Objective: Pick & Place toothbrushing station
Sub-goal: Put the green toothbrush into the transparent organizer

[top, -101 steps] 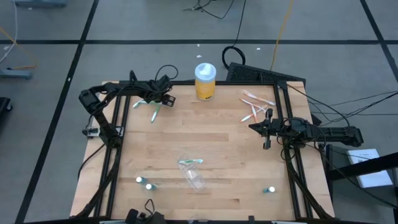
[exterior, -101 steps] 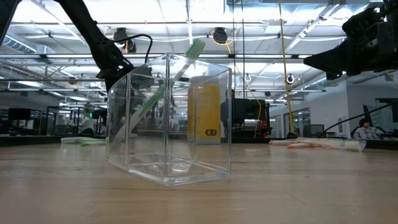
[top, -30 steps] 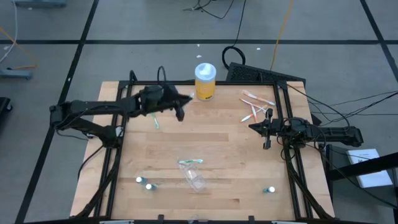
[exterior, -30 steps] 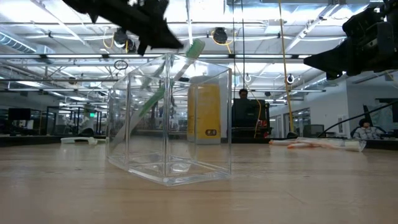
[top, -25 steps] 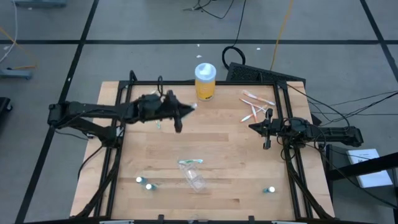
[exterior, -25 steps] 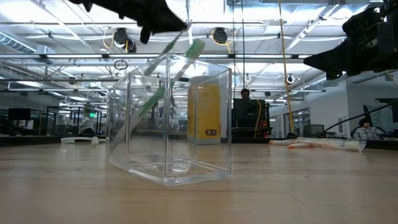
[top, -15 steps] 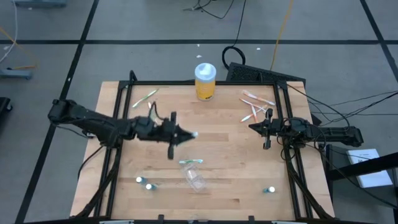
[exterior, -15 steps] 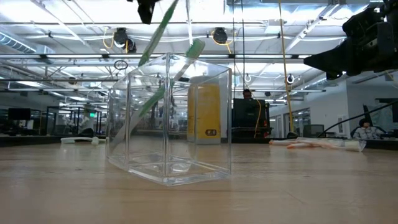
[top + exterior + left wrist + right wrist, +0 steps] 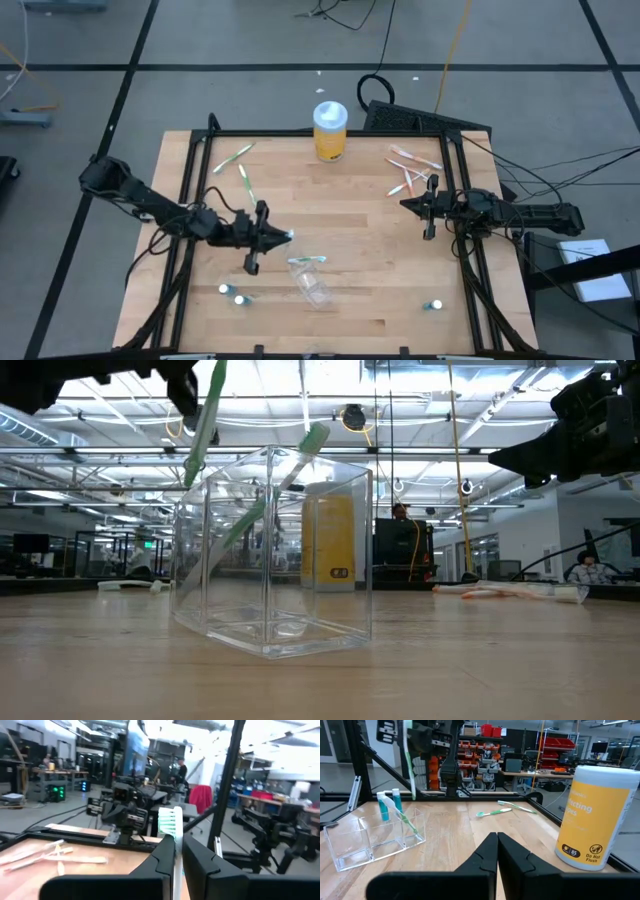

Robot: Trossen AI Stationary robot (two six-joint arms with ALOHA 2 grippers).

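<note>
Carrying a green toothbrush (image 9: 203, 415), the left pincer (image 9: 272, 238) is clamped on its handle and hovers just beside the clear holder (image 9: 312, 284), near the tabletop's (image 9: 360, 220) front middle. Holder contents: one green toothbrush (image 9: 300, 455) leaning inside. Step in hand, by judgement: delivery of a second brush. Next move calls for lining the brush over an open compartment, then lowering. Right pincer (image 9: 430, 209): closed, empty, waiting at the right side. Spare brushes (image 9: 237, 168) lie far left; open room surrounds the holder; its rim is the one edge to clear.
</note>
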